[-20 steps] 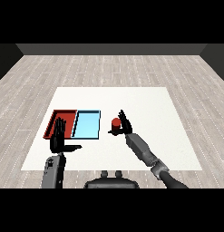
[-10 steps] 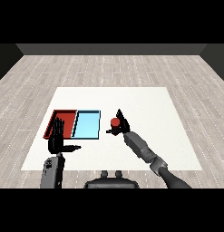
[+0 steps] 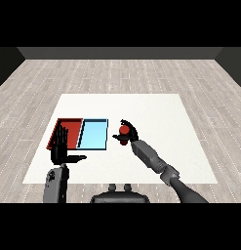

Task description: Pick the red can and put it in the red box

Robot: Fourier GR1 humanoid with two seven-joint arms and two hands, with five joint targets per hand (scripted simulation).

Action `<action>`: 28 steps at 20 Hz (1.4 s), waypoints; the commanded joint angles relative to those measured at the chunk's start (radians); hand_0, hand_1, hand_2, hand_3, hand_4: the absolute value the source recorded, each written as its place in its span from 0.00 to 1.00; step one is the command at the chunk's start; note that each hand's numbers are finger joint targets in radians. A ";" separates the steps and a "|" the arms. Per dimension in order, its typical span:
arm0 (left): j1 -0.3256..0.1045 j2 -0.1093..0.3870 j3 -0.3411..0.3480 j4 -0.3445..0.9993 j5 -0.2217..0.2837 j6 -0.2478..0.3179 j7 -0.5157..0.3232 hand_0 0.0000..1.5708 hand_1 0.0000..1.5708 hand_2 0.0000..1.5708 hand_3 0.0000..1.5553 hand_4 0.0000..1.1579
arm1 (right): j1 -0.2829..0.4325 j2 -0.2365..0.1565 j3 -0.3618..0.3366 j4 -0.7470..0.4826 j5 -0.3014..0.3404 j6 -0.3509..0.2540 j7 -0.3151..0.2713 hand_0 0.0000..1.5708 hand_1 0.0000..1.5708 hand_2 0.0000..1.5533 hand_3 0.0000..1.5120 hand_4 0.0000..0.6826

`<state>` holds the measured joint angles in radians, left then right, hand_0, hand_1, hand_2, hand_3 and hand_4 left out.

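The red can (image 3: 125, 131) now sits inside the curl of the right hand (image 3: 128, 135), just right of the light blue tray (image 3: 94, 135), in about the same spot as a second ago. The fingers arch over its top and the thumb comes in from the side, so the hand is grasping the can; whether the can has left the surface cannot be told. The lack of a clear shift toward the trays suggests the pick is still under way and the carry has not begun. The red tray (image 3: 68, 128) lies beyond the blue one, so the can has to cross over the blue tray to reach it. The left hand (image 3: 61, 148) stands upright with straight fingers in front of the red tray's near-left corner, holding nothing, much as before
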<state>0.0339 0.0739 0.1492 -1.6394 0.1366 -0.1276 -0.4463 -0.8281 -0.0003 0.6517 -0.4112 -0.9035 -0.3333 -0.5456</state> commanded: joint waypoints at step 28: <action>-0.019 -0.056 -0.108 -0.026 -0.101 0.048 0.021 0.00 0.00 0.00 0.00 0.00 | -0.035 -0.108 0.103 -0.164 0.121 -0.216 0.079 0.96 0.96 0.94 0.91 0.81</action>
<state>0.0492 0.0418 0.0776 -1.6579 0.0754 -0.1157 -0.4488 -0.8868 -0.0521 0.7635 -0.4846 -0.8348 -0.5517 -0.4855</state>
